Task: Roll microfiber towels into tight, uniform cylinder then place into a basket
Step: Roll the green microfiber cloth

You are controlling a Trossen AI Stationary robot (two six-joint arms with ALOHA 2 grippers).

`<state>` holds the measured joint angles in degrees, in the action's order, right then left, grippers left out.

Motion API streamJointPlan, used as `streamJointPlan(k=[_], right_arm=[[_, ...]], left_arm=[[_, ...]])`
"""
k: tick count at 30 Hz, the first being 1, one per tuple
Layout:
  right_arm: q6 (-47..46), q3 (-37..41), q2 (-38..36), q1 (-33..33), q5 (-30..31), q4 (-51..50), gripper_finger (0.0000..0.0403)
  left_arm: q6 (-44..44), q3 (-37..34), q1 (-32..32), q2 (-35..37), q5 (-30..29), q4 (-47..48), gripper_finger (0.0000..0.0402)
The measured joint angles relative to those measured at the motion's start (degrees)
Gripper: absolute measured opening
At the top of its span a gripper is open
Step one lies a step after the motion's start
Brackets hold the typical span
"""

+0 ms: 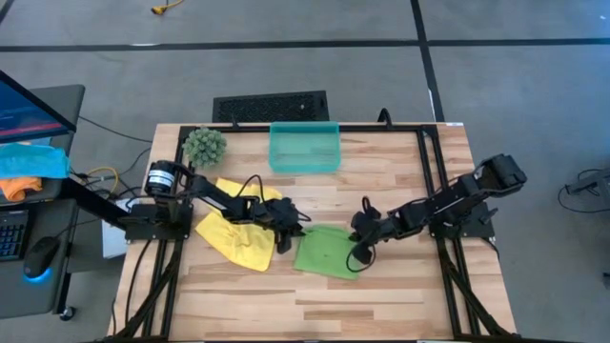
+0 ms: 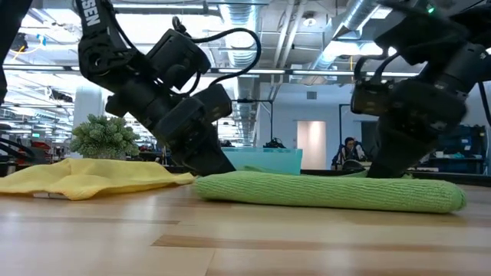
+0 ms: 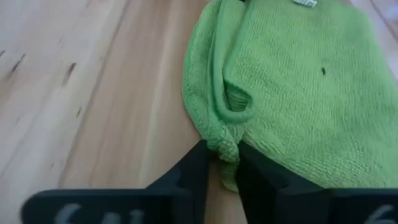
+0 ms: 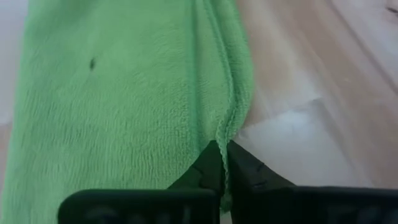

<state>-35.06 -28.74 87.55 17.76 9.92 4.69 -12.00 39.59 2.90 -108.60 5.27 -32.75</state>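
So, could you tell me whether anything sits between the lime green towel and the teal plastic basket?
Nothing visible does. The lime green microfiber towel, pinched by both the left gripper and right gripper, faces bare wooden table up to the translucent teal basket.

**Four cameras, one shared green towel**

The high view looks straight down on the whole table (image 1: 381, 286). The low view sits at tabletop height, facing level across the wood into the room behind. Each wrist view looks forward past its own fingers, very close to the lime green towel (image 3: 298, 93), from opposite edges. All four views share that towel; high and low also share the basket (image 1: 304, 147).
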Motion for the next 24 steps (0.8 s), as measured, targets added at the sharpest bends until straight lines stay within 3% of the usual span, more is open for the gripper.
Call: streamJointPlan(k=[5,9,17,24], right_arm=[[5.4,-1.2,0.0,1.4,1.0,-0.1,0.0008],[9.6,-2.8,0.0,2.8,4.0,-1.2,0.0015],[13.1,-7.3,0.0,6.2,10.1,-13.3,0.0006],[14.7,-9.8,0.0,8.5,14.3,-15.9,0.0015]], left_arm=[[6.1,0.0,1.4,0.0,-0.7,-0.4,0.0034],[10.1,0.0,2.2,0.0,-1.2,-0.5,0.0026],[17.5,0.0,3.3,0.0,-6.8,-0.7,0.0011],[25.6,0.0,5.2,0.1,-12.1,-1.0,0.0007]])
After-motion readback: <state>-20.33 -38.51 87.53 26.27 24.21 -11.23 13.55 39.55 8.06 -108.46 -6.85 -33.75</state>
